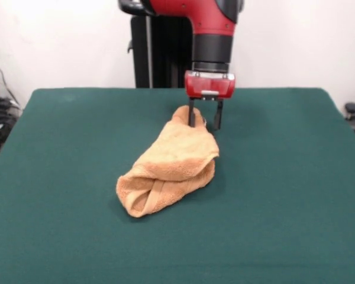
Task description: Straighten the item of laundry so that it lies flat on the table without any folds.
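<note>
Near the middle of your table, the towel lies rolled and bunched; your gripper stands at its far end, jaws fully open, one finger pressed against the cloth.

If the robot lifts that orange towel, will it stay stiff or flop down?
The towel would probably flop: it lies bunched in soft folds on the table. It looks light and fuzzy, so the gripper likely won't slip, and pushing would probably crumple it.
</note>
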Tool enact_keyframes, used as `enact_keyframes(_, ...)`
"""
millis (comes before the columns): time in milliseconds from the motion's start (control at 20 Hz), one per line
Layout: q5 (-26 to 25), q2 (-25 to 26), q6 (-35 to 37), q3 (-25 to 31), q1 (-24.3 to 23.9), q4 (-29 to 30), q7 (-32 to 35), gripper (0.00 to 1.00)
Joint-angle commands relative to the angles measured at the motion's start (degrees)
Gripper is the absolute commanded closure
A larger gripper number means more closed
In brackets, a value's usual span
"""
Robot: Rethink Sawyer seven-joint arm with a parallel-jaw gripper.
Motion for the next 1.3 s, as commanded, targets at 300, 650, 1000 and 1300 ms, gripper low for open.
enact_keyframes(300, -3.98, -6.72, 11.68, 3.66, -8.45, -1.71, 9.94, 0.00)
enact_keyframes(650, -7.49, -7.30, 11.95, 3.39, -10.77, -2.66, 9.24, 0.00)
enact_keyframes(1000, -7.41, -5.09, 8.83, 2.84, -9.85, -3.55, 10.24, 0.00)
enact_keyframes(1300, -7.20, -5.46, 8.56, 2.49, -9.51, -3.22, 10.31, 0.00)
